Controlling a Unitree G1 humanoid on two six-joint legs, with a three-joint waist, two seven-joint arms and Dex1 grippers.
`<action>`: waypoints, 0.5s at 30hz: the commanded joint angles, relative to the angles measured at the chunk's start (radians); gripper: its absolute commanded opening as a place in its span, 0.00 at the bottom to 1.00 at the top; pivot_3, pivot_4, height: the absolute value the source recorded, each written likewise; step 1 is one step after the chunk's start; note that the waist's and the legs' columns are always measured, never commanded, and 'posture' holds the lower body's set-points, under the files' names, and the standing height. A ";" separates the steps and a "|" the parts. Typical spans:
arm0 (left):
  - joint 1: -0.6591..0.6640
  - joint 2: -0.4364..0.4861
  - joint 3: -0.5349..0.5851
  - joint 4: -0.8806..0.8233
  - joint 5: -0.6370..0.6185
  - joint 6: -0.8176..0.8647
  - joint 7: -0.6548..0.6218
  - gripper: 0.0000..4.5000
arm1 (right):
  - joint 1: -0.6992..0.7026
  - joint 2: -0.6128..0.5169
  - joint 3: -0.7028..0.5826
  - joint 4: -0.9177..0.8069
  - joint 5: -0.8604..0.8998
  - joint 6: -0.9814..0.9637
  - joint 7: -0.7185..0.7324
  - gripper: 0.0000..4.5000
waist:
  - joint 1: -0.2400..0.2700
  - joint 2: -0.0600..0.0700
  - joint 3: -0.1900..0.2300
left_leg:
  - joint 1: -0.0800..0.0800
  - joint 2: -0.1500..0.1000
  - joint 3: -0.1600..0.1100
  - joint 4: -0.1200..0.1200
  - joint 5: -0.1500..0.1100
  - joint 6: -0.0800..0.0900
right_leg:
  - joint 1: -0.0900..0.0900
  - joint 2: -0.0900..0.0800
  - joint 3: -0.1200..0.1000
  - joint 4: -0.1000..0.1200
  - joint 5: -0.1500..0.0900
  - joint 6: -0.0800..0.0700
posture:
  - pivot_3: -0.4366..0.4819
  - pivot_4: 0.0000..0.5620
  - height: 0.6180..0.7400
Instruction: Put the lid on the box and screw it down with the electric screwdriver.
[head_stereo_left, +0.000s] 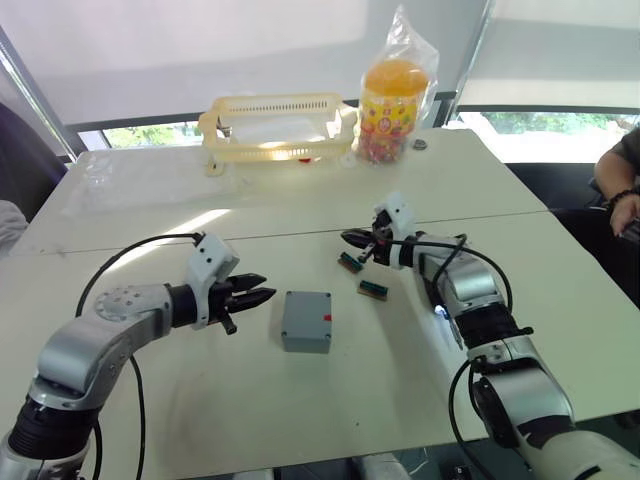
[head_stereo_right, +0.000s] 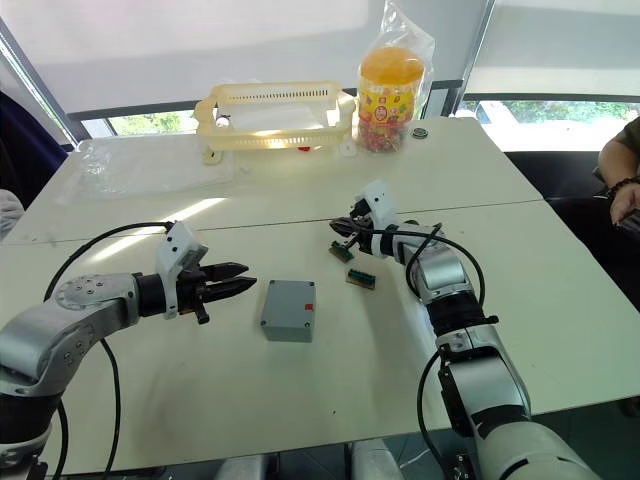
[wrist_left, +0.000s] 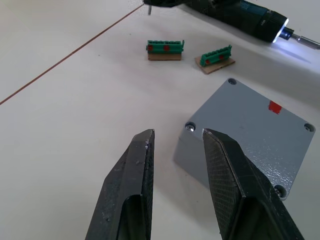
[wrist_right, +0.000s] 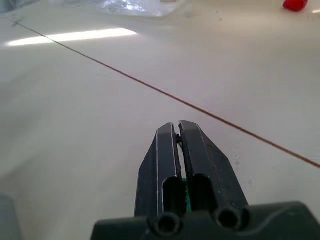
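The grey-blue box (head_stereo_left: 306, 322) stands mid-table. A flat lid (wrist_left: 247, 127) with corner screw holes and a small red mark covers its top. My left gripper (head_stereo_left: 262, 290) hovers open just left of the box, its fingers (wrist_left: 135, 170) pointing at the near corner. The electric screwdriver (wrist_left: 250, 22) lies on the table beyond the box with its ring lit. It lies beneath my right forearm, where its glow (head_stereo_left: 441, 311) shows. My right gripper (head_stereo_left: 352, 238) is shut, low over the table behind the box.
Two small green blocks (head_stereo_left: 350, 262) (head_stereo_left: 372, 290) lie between the box and the right gripper. A yellow basket (head_stereo_left: 275, 125) and a bagged snack jar (head_stereo_left: 393, 100) stand at the back. A person's hand (head_stereo_left: 625, 205) shows at the right edge.
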 joint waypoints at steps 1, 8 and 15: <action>0.013 0.055 0.036 -0.050 -0.031 -0.005 -0.057 0.34 | 0.072 -0.054 -0.036 -0.297 0.132 0.131 0.076 0.01 | 0.002 0.000 0.000 | 0.000 0.000 -0.001 0.000 0.000 0.000 | 0.000 0.000 0.000 0.000 0.000 0.000 | 0.48 0.27 1.00; 0.040 0.156 0.062 -0.074 -0.065 -0.008 -0.145 0.34 | 0.264 -0.114 -0.021 -0.615 0.250 0.272 0.085 0.01 | -0.001 0.000 0.000 | 0.001 0.000 0.000 0.000 0.000 0.000 | 0.001 0.000 0.000 0.000 0.000 0.000 | 0.48 0.27 1.00; 0.029 0.156 0.039 -0.053 -0.048 -0.020 -0.146 0.34 | 0.303 -0.093 0.017 -0.644 0.251 0.272 0.052 0.01 | 0.000 0.000 0.000 | 0.001 0.000 0.000 0.000 0.000 0.000 | 0.001 0.000 0.000 0.000 0.000 0.000 | 0.48 0.27 1.00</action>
